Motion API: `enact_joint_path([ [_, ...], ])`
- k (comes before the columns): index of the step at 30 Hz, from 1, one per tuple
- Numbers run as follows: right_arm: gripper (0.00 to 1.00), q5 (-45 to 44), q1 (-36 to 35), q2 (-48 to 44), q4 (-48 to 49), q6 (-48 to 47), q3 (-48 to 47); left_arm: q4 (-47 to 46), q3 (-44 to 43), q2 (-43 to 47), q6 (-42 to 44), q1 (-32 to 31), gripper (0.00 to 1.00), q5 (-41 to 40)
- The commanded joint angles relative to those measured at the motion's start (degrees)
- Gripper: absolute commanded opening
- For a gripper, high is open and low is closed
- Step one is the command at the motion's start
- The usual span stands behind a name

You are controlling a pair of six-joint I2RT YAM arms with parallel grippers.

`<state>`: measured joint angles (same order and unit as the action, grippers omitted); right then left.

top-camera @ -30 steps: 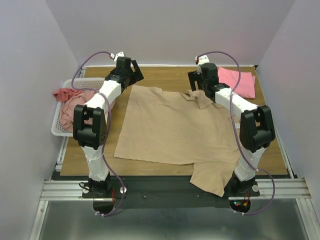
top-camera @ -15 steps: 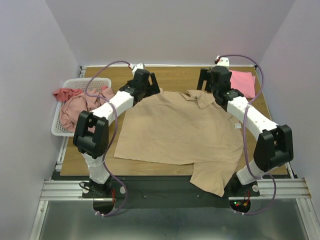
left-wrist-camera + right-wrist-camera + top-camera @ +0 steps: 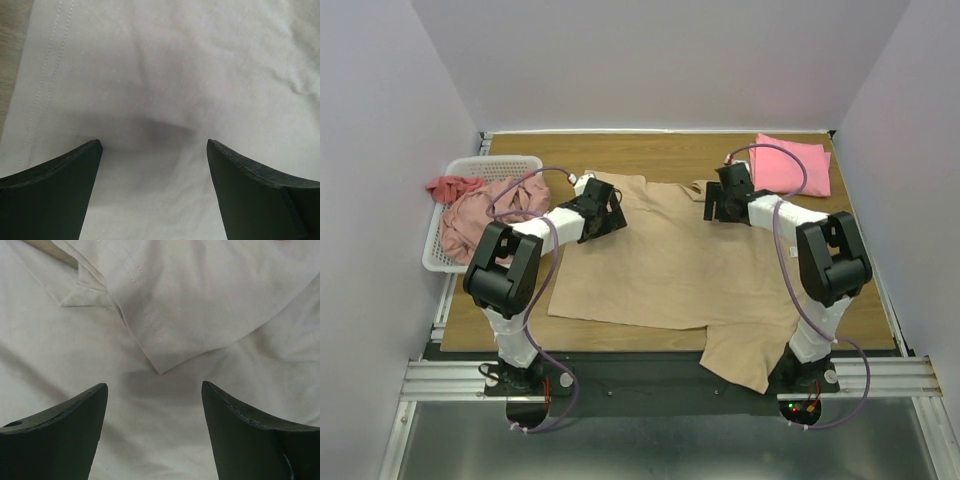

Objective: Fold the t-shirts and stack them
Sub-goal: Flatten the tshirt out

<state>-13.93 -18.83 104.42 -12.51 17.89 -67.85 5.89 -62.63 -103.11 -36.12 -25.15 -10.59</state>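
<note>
Near edge first: a large tan short-sleeved cloth shirt (image 3: 670,260) lies spread across the wooden table (image 3: 875,300), one sleeve (image 3: 745,360) drooping over the front between the arm bases. Farther in, both arms reach low over the shirt's far half. The left gripper (image 3: 152,150) hangs close over the far-left part of the cloth, jaws apart and empty, with a double-stitched edge (image 3: 42,80) running past its left finger toward bare wood. The right gripper (image 3: 154,390), jaws likewise parted with nothing between them, hangs over the far-right part. There a pointed stitched flap (image 3: 165,330) by the collar lies folded onto the body, its tip just beyond the gap and aimed at it. Each arm has its own side's cloth directly beneath it, so the coming pinch looks to be a straight drop; the shirt's length runs left to right between the two. Beyond, a folded bright pink shirt (image 3: 795,162) sits at the far-right corner. At far left, a white plastic mesh basket (image 3: 485,163) holds a crumpled dusty-pink shirt (image 3: 485,212) and a salmon-red shirt (image 3: 450,187).
</note>
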Motion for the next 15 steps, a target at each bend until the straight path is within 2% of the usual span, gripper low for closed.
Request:
enact_joint_path([
  [1,0.78,-4.68,-0.15,2.01,0.74,-3.03,-4.74,-1.23,3.29,1.69,-2.2,0.36,0.98,-1.54],
  [6,0.72,-9.97,-0.15,7.1,0.74,-4.0,-7.81,-1.32,5.67,0.8,-2.99,2.29,0.98,-1.19],
  [9,0.63,-11.46,-0.15,9.39,0.74,-3.83,-9.49,-1.41,7.69,1.94,-3.61,3.17,0.98,-1.28],
  [10,0.53,-12.08,-0.15,9.74,0.74,-3.57,-9.92,-1.58,8.48,2.3,-3.61,3.35,0.98,-1.28],
  [13,0.29,-12.96,-0.15,9.92,0.82,-2.51,-10.89,-1.5,9.28,3.18,-3.35,3.79,0.99,-1.89],
  [14,0.22,-13.57,-0.07,10.01,0.82,-2.51,-11.68,-1.58,9.63,3.27,-3.34,3.88,0.98,-1.98],
  [15,0.21,-13.66,-0.15,10.1,0.82,-2.51,-12.12,-1.5,9.72,3.18,-3.43,3.88,0.98,-1.98],
])
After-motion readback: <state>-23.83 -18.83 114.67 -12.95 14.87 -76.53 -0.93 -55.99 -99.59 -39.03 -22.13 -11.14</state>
